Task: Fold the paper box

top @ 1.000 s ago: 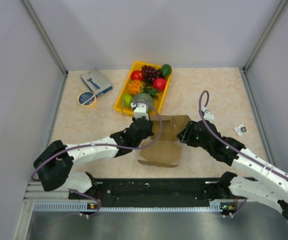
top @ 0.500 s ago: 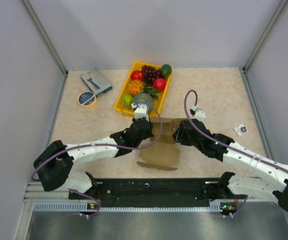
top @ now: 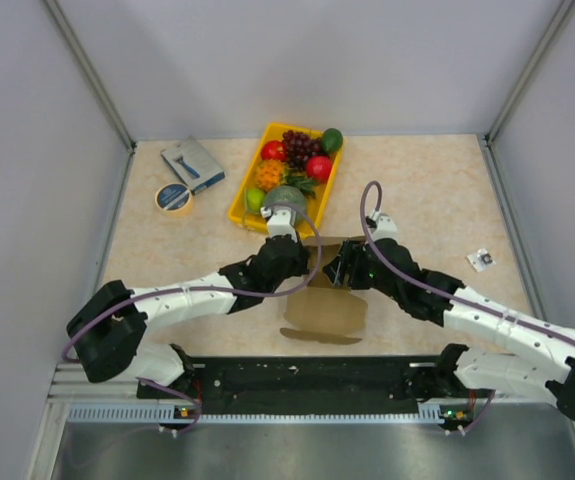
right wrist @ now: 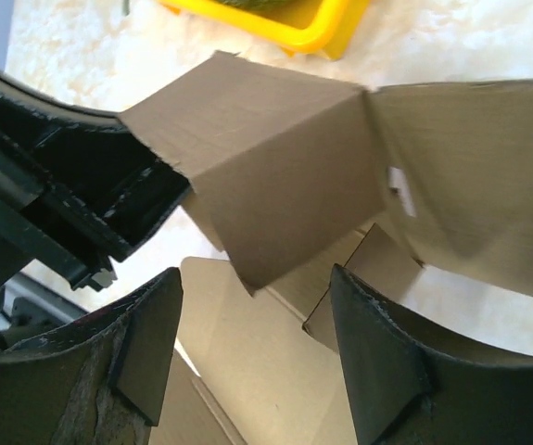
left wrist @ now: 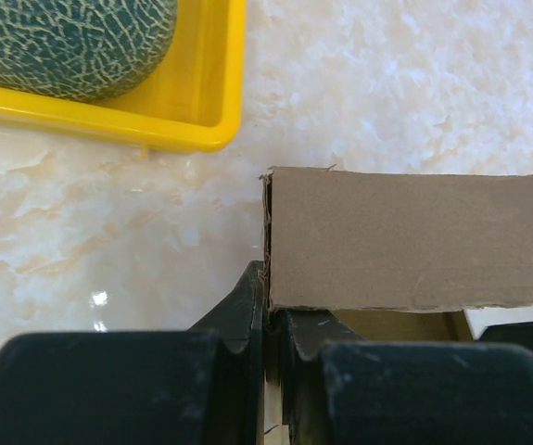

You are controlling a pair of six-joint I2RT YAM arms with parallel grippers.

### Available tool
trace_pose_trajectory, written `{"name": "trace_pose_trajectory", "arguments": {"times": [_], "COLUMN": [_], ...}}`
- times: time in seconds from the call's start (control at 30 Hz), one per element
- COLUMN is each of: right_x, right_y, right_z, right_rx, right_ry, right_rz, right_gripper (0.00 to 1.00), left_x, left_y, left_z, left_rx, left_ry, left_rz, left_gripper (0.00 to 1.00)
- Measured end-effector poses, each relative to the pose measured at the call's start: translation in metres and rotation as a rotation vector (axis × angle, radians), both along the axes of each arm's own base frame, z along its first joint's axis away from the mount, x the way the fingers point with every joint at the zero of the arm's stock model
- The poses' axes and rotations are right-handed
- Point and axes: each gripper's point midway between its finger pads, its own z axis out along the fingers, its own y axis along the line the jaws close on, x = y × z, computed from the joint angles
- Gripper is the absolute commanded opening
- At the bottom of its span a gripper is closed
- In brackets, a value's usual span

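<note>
Top view: the paper box (top: 325, 312) lies on the table (top: 427, 180), between both arms.
Left wrist: the left gripper (left wrist: 268, 311) is pinched onto the box's upright wall.
Right wrist: the right gripper (right wrist: 252, 283) stands wide, with the raised corner flap directly ahead between its fingers.

Beige marbled table (top: 417, 180) with yellow tray (top: 239, 195), tape roll (top: 174, 197), blue-grey packet (top: 193, 164), paper box (top: 327, 312), small piece (top: 481, 260).

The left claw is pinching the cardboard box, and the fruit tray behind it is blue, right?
Not blue. The left claw is pinching the cardboard box, and the fruit tray behind it is yellow, as the left wrist view shows.
</note>
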Motion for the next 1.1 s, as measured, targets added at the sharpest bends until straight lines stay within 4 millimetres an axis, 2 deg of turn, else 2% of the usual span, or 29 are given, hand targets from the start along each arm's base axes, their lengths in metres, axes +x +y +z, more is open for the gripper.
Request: {"name": "trace_pose_trajectory", "arguments": {"times": [0.23, 0.4, 0.5, 0.6, 0.67, 0.77, 0.83, 0.9, 0.97, 1.03, 1.1], "right_x": [0.000, -0.008, -0.022, -0.036, -0.044, -0.041, -0.027, -0.001, 0.017, 0.028, 0.030], "right_y": [0.022, 0.018, 0.006, -0.005, -0.015, -0.038, -0.053, -0.076, -0.089, -0.090, -0.081], "right_z": [-0.007, -0.005, 0.016, 0.056, 0.086, 0.117, 0.123, 0.117, 0.100, 0.080, 0.054], "right_rx": [0.009, -0.029, -0.032, 0.015, 0.054, 0.075, 0.080, 0.087, 0.118, 0.168, 0.238], "right_ry": [-0.002, -0.026, -0.068, -0.149, -0.216, -0.277, -0.283, -0.260, -0.208, -0.166, -0.114], "right_rz": [0.094, 0.159, 0.212, 0.253, 0.260, 0.211, 0.163, 0.082, 0.070, 0.101, 0.174], "right_gripper": [0.65, 0.68, 0.74, 0.82, 0.82, 0.83, 0.82, 0.82, 0.81, 0.82, 0.82], "left_x": [-0.004, -0.005, -0.003, 0.006, 0.011, 0.013, 0.010, 0.007, 0.002, -0.002, -0.003], "left_y": [-0.010, -0.010, -0.004, 0.009, 0.017, 0.024, 0.025, 0.027, 0.029, 0.030, 0.032], "left_z": [0.003, 0.009, 0.006, -0.001, -0.005, -0.011, -0.014, -0.015, -0.013, -0.011, -0.004], "left_rx": [-0.086, -0.100, -0.095, -0.089, -0.083, -0.064, -0.048, -0.043, -0.043, -0.049, -0.069], "left_ry": [0.048, 0.043, 0.043, 0.055, 0.062, 0.062, 0.058, 0.047, 0.030, 0.015, -0.005], "left_rz": [-0.025, -0.031, -0.020, 0.009, 0.026, 0.029, 0.011, -0.015, -0.046, -0.075, -0.099], "left_gripper": [0.00, 0.00, 0.00, 0.00, 0.00, 0.00, 0.00, 0.00, 0.00, 0.00, 0.00]}}
